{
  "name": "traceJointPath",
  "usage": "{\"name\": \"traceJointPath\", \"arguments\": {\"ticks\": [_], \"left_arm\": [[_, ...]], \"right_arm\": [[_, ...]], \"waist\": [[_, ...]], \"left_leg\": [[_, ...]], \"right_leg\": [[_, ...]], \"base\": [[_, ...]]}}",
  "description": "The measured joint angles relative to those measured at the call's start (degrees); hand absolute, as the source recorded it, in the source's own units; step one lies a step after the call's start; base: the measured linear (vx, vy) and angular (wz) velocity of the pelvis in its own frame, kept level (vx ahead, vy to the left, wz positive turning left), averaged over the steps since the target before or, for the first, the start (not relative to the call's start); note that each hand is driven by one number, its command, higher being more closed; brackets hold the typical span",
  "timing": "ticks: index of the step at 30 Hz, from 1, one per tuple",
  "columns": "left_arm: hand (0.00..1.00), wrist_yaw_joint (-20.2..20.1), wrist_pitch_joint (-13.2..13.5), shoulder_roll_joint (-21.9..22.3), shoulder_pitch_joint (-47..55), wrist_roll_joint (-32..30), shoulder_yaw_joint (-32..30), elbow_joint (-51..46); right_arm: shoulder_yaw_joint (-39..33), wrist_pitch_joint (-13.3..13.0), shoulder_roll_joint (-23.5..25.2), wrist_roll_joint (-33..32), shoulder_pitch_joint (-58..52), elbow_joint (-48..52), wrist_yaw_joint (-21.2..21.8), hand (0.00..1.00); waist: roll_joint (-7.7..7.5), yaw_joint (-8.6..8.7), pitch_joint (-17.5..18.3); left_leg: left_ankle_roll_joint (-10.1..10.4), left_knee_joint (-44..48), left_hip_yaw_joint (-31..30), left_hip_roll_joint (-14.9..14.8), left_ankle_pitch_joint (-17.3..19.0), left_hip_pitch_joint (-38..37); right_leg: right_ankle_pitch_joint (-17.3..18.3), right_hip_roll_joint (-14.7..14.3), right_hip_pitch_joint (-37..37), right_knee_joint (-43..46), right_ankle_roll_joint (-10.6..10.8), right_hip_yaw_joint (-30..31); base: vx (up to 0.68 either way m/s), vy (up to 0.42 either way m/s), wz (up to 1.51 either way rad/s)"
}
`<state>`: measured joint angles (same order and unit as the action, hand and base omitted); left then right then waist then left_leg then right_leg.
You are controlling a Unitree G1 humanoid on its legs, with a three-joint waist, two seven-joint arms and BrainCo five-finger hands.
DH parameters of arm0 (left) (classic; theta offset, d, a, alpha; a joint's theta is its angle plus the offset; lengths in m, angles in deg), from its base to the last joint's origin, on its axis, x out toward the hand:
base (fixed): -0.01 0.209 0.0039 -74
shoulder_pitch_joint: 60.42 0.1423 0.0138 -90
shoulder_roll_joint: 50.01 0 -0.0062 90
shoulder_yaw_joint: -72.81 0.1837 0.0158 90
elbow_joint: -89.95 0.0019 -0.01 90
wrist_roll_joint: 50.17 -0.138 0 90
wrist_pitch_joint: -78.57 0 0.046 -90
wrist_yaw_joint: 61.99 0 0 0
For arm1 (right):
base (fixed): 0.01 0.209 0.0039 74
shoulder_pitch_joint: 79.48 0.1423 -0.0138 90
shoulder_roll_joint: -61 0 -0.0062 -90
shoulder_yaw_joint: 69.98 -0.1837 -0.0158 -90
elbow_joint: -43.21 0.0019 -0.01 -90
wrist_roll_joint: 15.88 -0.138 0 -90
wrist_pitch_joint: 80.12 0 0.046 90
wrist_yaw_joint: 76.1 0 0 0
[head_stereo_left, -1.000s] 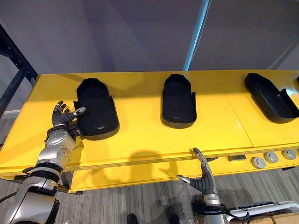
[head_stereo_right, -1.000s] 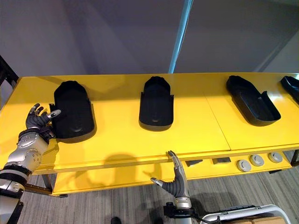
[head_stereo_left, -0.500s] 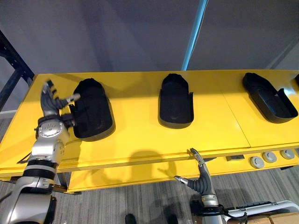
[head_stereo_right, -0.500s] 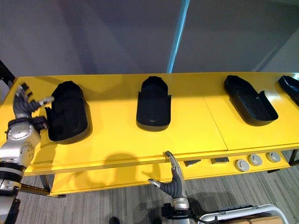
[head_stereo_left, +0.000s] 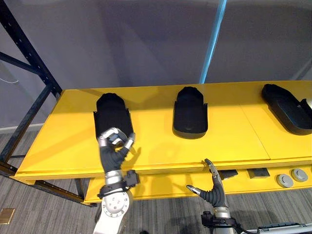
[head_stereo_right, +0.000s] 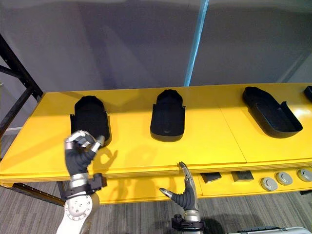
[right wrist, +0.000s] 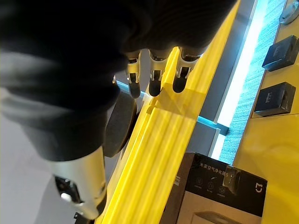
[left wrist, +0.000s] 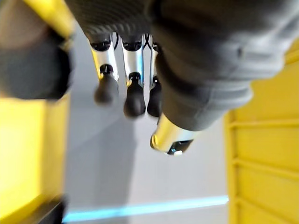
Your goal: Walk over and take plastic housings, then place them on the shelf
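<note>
Left hand (head_stereo_left: 115, 147) has come off the left housing, where its fingers were spread a second ago. It is now held up over the front part of the long yellow table (head_stereo_left: 234, 134), at the left housing's near end, fingers curled in toward the thumb, clenched on nothing. Whole view has shifted too, so the camera moved.

Table top runs the full width of the view, with a seam toward its right end. Black metal rack frame (head_stereo_left: 28, 58) stands off the table's left end. Thin light-blue vertical strip (head_stereo_left: 215, 39) on the grey wall behind the table.

Task things: black moulded plastic housings, shallow shells each rounded at one end, all lying on the table top, well apart from each other.
- left housing (head_stereo_left: 113, 116), left part of the table, rounded end toward the table's back edge
- middle housing (head_stereo_left: 190, 114), about the table's centre, same orientation
- right housing (head_stereo_left: 287, 106), right part of the table, angled
- edge of a fourth housing (head_stereo_right: 309, 90) at the table's far right

Neither hand holds a housing.

Right hand (head_stereo_left: 213, 188) sits low before the table's front edge, below the middle housing, fingers straight, thumb spread out, released, holding nothing.

Lower yellow ledge (head_stereo_left: 161, 184) under the table's front edge carries two small black blocks (head_stereo_left: 227, 174) and three round grey discs (head_stereo_left: 284, 180) toward the table's right end.
</note>
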<state>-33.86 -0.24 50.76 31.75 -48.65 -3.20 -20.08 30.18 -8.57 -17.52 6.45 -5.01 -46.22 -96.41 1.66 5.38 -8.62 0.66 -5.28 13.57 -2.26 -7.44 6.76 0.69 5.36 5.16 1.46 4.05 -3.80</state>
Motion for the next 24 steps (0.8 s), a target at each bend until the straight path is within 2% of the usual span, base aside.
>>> {"name": "traceJointPath", "arguments": {"ticks": [2, 8, 14, 19, 24], "left_arm": [[1.00, -1.8, -0.2, 0.2, 0.4, 1.9, 0.0, 2.4], [1.00, -3.3, -1.4, 0.6, -0.9, 2.9, -2.0, 8.8], [1.00, -0.5, -3.5, 0.4, -7.1, 2.8, -6.5, 18.3], [1.00, 1.8, -5.3, -0.1, -11.6, 2.8, -9.7, 23.8], [1.00, 3.3, -6.0, -1.1, -14.5, 2.9, -12.7, 28.9]], "right_arm": [[0.1, 0.0, 0.0, 0.0, -0.3, 0.3, 0.3, 0.00], [0.5, -0.1, 0.0, 0.2, -0.5, 0.8, 0.7, 0.00], [1.1, -0.1, -0.2, 0.2, -0.6, 0.8, 0.7, 0.00], [1.6, -0.1, -0.3, 0.2, -0.9, 0.6, 1.2, 0.00], [1.9, -0.1, -0.3, 0.2, -0.9, 0.3, 1.3, 0.00]], "waist": [[-0.05, 0.01, 0.1], [-0.16, 0.19, 0.6], [-0.45, 0.16, 0.8], [-1.49, 0.48, 1.4], [-1.89, 0.64, 1.6]], "left_leg": [[0.0, 0.0, 0.1, -0.1, 0.0, 0.0], [-0.1, 0.0, 0.6, -0.4, -0.1, 0.5], [0.3, 0.0, 1.1, -0.7, 0.2, 0.5], [0.4, 0.1, 1.5, -0.8, 0.3, 0.5], [0.4, 0.0, 1.6, -0.9, 0.3, 0.5]], "right_leg": [[-0.1, -0.1, 0.1, 0.0, -0.1, 0.1], [-0.3, -0.4, 0.8, 0.0, 0.0, 0.5], [-0.4, -0.5, 1.0, -0.3, 0.0, 1.5], [-0.4, -0.5, 1.0, -0.4, -0.1, 1.7], [-0.6, -0.6, 0.9, -0.9, -0.3, 1.8]], "base": [[0.00, -0.003, -0.04], [0.00, -0.005, -0.05], [-0.01, -0.003, -0.05], [0.00, -0.001, -0.03], [0.00, 0.000, 0.00]]}}
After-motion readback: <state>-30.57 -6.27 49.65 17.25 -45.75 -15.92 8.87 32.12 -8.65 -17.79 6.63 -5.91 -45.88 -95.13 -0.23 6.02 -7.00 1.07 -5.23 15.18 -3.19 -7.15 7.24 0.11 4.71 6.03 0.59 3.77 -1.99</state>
